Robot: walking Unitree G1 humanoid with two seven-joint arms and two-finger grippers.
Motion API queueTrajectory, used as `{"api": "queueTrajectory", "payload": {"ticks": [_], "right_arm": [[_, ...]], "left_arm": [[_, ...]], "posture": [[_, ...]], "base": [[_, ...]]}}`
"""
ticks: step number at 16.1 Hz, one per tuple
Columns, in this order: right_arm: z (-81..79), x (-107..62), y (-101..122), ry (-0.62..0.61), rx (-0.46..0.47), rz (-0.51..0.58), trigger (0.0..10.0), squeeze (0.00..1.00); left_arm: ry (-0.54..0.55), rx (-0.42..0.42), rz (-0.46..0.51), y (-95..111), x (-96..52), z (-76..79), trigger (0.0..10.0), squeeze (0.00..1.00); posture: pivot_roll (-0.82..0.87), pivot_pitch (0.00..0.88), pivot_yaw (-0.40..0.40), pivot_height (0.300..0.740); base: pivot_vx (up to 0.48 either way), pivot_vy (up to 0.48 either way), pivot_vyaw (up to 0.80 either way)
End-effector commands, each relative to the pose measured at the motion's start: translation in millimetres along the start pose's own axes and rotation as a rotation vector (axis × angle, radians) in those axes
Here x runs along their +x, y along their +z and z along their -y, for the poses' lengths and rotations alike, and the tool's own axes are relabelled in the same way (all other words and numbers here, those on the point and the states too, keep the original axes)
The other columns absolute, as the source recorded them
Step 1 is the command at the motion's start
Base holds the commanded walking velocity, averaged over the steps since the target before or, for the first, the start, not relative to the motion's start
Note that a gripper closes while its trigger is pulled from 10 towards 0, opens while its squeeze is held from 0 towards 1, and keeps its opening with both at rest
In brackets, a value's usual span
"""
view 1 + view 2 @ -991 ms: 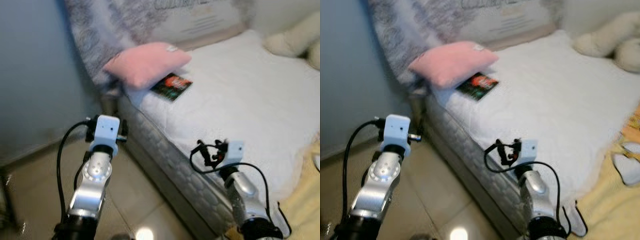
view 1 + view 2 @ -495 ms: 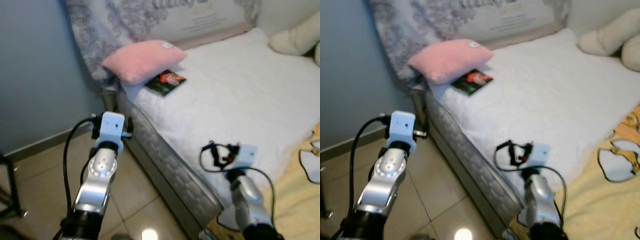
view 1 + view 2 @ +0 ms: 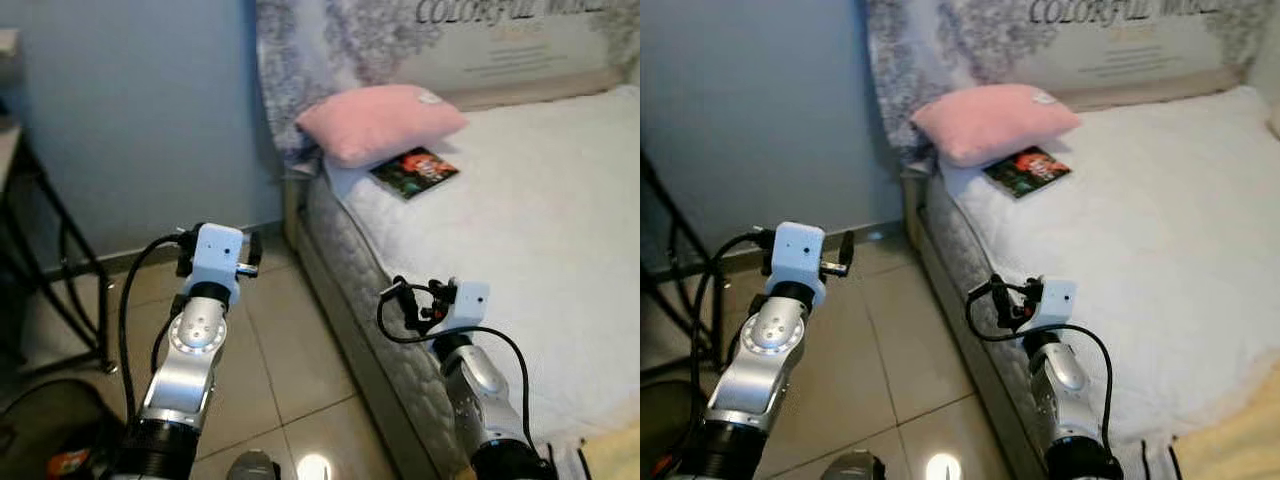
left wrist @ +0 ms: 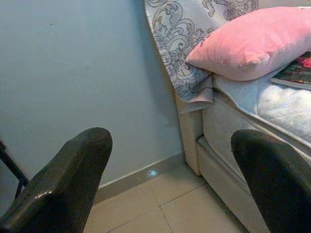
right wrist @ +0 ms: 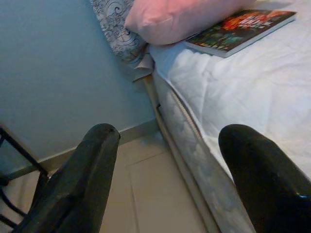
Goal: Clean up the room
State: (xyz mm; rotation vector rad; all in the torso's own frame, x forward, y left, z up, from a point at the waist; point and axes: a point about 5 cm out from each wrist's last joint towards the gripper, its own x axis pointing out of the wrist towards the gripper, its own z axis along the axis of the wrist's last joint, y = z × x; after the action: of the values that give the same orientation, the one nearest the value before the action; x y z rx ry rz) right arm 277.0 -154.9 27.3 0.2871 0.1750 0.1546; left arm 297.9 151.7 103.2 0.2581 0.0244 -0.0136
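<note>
So we've swung our view round to the left over the last second; the whole scene slid right, which is our head turning, not stuff moving. The plush toy and yellow blanket have mostly dropped out of frame and we now get more blue wall and floor instead.

Closest to us: our left gripper point(image 4: 170, 189) is up over the beige tiled floor point(image 3: 270, 350), fingers spread wide with nothing between them. Our right gripper point(image 5: 170, 179) sits by the quilted side of the white mattress point(image 3: 520, 230), also wide open and empty. Off to the far left there's a black metal stand point(image 3: 50, 270) against the wall.

Further out on the bed, the dark glossy book with the red cover picture point(image 3: 415, 171) lies flat near the mattress corner, one edge tucked just under the pink cushion point(image 3: 380, 122). Behind that is the grey patterned headboard cover point(image 3: 310, 50).

For tidying, we'd guess the book is the obvious stray item. It's well out of reach of both grippers, so we probably need to step closer along the bed first.
</note>
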Motion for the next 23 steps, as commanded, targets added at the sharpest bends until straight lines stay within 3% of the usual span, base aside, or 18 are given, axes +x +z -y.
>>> {"api": "queueTrajectory", "payload": {"ticks": [1,5,23], "right_arm": [[3.5,-3.2,-2.2,0.005,-0.012,-0.013,10.0,0.0],[8.0,-3.0,-1.4,0.009,-0.024,-0.021,10.0,0.0],[6.7,2.2,-3.6,0.049,-0.065,-0.057,10.0,0.0]], "left_arm": [[-0.03,0.0,0.017,3.0,0.3,5.4,10.0,0.0],[-0.005,-0.063,0.023,5.5,-1.2,2.8,10.0,0.0],[0.034,-0.089,0.021,5.3,-4.0,-0.7,10.0,0.0]], "posture": [[0.1,0.0,-0.013,0.74],[0.1,0.0,-0.016,0.74],[0.12,0.0,-0.025,0.74]], "base": [[0.0,0.0,0.49],[0.221,0.0,0.47],[0.444,0.0,0.44]]}}
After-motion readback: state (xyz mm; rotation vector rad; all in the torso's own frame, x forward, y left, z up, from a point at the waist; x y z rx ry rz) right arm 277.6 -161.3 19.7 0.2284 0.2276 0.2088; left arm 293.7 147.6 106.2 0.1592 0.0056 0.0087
